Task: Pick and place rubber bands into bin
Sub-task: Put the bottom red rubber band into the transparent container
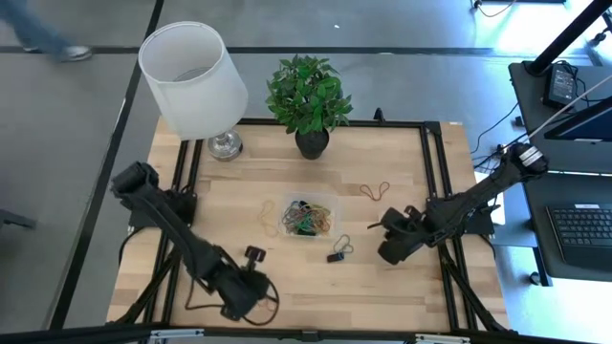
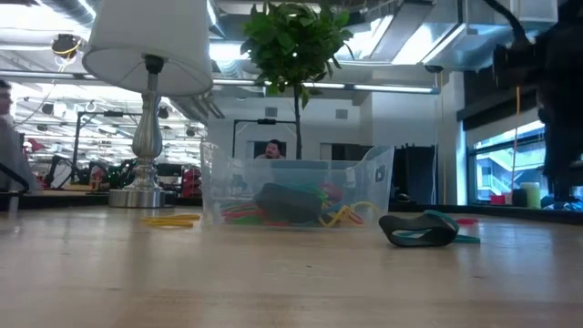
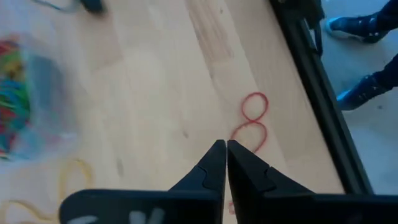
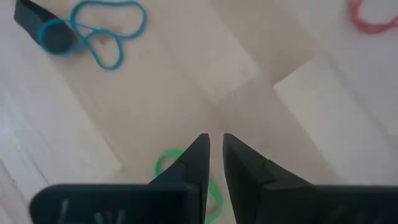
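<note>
The clear bin (image 1: pixel 308 218) stands mid-table on its flat bottom with a heap of coloured rubber bands inside (image 2: pixel 296 205). Loose bands lie flat on the wood: a yellow one (image 1: pixel 268 218) left of the bin, a red one twisted into a figure eight (image 3: pixel 254 118), a green one (image 4: pixel 165 165), and a teal one beside a black clip (image 4: pixel 99 31). My left gripper (image 3: pixel 226 146) is shut and empty, above the table with the red figure eight just beyond its tips. My right gripper (image 4: pixel 216 140) hovers over the green band with a narrow gap between its fingers and nothing in it.
A lamp with a white shade (image 1: pixel 194 81) and a potted plant (image 1: pixel 311 100) stand at the far edge. Black rails (image 1: pixel 428 162) run along the table's sides. A second red band (image 4: pixel 370 18) lies near the right gripper. A person's shoes (image 3: pixel 354 25) show beyond the rail.
</note>
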### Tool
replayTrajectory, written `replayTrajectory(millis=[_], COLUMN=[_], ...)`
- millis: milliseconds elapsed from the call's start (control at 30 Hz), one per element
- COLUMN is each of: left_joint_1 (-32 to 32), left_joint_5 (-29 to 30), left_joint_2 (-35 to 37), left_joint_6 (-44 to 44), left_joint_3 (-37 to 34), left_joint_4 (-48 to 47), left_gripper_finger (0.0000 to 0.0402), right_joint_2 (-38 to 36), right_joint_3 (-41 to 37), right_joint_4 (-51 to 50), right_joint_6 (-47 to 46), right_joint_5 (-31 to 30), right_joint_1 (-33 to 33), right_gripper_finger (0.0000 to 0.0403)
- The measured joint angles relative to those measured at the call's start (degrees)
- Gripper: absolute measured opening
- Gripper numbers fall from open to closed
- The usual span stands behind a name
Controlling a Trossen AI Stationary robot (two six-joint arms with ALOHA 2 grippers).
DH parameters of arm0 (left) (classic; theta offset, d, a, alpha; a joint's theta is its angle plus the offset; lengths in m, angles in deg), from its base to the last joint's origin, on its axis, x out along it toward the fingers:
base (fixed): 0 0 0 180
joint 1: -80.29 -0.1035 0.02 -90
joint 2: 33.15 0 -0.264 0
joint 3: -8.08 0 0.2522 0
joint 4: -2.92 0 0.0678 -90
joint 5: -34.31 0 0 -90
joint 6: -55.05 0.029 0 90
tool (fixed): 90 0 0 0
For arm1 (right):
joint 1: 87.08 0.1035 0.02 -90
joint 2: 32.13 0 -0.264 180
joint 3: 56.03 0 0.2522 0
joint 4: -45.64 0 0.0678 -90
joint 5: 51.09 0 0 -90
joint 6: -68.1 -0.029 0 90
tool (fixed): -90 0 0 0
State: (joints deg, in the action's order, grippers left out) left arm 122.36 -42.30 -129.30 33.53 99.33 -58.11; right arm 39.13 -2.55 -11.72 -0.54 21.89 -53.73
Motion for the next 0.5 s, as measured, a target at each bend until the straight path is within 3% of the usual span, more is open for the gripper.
replayTrajectory(millis=[300,500], left_joint_1=[0.7,0.7], left_joint_5=[-1.8,-5.9], left_joint_2=[-8.7,-14.3], left_joint_6=[-10.7,-11.4], left_joint_3=[0.5,0.5], left_joint_4=[-0.2,-0.1], left_gripper_finger=[0.0074,0.0117], right_joint_2=[-1.0,-1.0], right_joint_3=[-6.5,-6.5], right_joint_4=[8.6,9.4], right_joint_6=[1.7,3.1], right_joint_5=[5.1,5.2], right_joint_1=[0.1,0.4], right_gripper_finger=[0.0050,0.0050])
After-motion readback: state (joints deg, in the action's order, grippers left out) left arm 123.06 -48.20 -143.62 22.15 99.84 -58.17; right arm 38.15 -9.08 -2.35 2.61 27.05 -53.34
